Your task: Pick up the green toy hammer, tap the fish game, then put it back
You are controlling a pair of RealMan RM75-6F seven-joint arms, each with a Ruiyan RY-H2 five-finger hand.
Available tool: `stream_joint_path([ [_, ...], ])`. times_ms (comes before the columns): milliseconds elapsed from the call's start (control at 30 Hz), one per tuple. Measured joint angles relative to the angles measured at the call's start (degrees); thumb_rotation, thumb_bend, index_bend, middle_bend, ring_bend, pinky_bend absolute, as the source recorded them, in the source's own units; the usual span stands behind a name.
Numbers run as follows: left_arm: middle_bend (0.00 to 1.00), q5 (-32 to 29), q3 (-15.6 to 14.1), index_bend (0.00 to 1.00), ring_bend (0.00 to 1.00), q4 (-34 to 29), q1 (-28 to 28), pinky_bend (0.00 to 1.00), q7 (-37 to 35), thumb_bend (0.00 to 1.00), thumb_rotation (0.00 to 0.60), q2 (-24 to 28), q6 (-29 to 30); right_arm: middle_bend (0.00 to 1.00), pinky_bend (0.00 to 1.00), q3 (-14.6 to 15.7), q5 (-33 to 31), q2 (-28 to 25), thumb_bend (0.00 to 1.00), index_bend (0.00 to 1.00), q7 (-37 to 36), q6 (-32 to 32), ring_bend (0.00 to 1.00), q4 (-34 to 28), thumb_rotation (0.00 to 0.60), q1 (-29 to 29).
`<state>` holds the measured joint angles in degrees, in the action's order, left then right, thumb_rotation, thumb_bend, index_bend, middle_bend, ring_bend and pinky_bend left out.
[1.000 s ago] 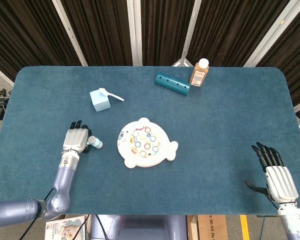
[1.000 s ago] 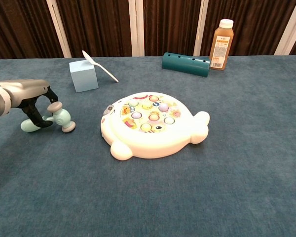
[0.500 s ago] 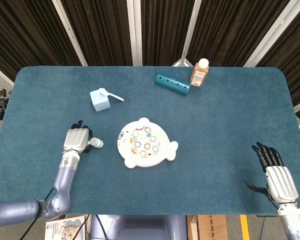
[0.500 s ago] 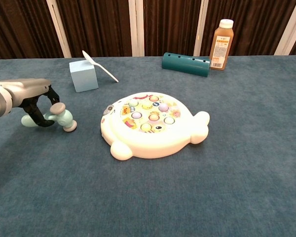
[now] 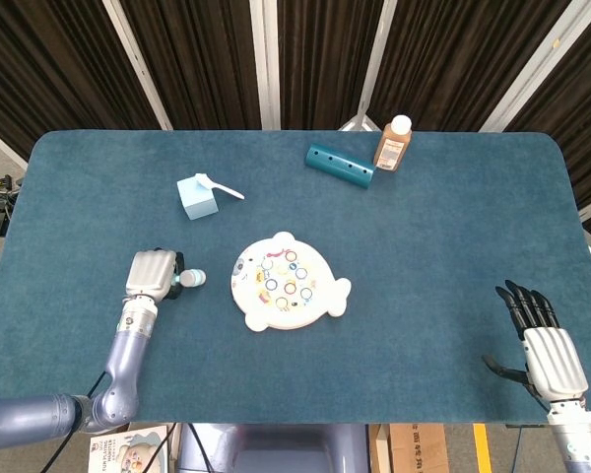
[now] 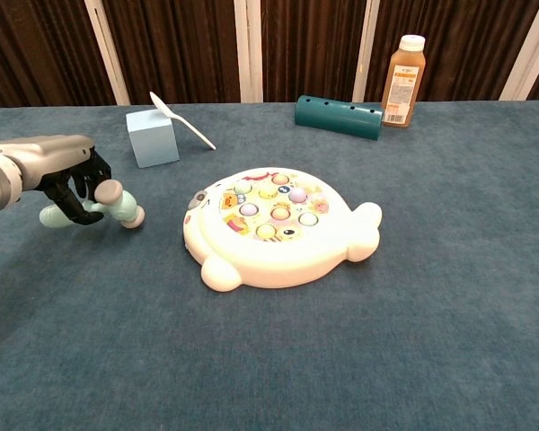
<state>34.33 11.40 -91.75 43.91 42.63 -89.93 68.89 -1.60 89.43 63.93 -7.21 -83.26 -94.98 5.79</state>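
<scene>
The pale green toy hammer (image 6: 115, 206) (image 5: 189, 279) is gripped by my left hand (image 6: 65, 175) (image 5: 152, 273), its fingers wrapped round the handle and the head pointing toward the fish game. The hammer looks lifted slightly off the cloth. The white fish game (image 6: 271, 228) (image 5: 287, 281), with coloured buttons on top, lies at the table's middle, a short gap to the right of the hammer head. My right hand (image 5: 544, 344) is held above the table's near right corner, fingers spread, holding nothing; the chest view does not show it.
A light blue box (image 6: 152, 137) with a white spoon (image 6: 181, 120) on top stands behind the left hand. A teal tube (image 6: 338, 117) and an orange juice bottle (image 6: 400, 80) sit at the back. The blue table cloth (image 6: 386, 341) spreads around them.
My left hand has closed on the hammer handle and raised it a little, carrying it slightly right toward the fish game. The right hand has not moved.
</scene>
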Motion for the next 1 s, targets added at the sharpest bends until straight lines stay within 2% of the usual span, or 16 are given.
stream_joint_path([
  [533, 0.55, 3.0, 1.0, 0.68, 0.41, -1.4, -0.4, 0.50, -4.4, 0.65, 0.600, 0.9, -2.0, 0.00, 0.00, 0.0, -0.2, -0.1, 0.18, 0.00, -0.1, 0.2, 0.00, -0.1, 0.600, 0.0],
  [800, 0.55, 3.8, 4.1, 0.68, 0.41, -8.4, 0.5, 0.50, -5.7, 0.66, 0.600, 4.3, -2.3, 0.00, 0.00, -0.2, -0.7, 0.0, 0.19, 0.00, -0.1, 0.4, 0.00, -0.1, 0.600, 0.0],
  [1000, 0.55, 0.8, 7.4, 0.68, 0.41, -14.5, 1.8, 0.50, -5.7, 0.66, 0.600, 8.1, -3.1, 0.00, 0.00, -0.2, -0.9, 0.0, 0.19, 0.00, -0.1, 0.6, 0.00, -0.3, 0.600, 0.1],
])
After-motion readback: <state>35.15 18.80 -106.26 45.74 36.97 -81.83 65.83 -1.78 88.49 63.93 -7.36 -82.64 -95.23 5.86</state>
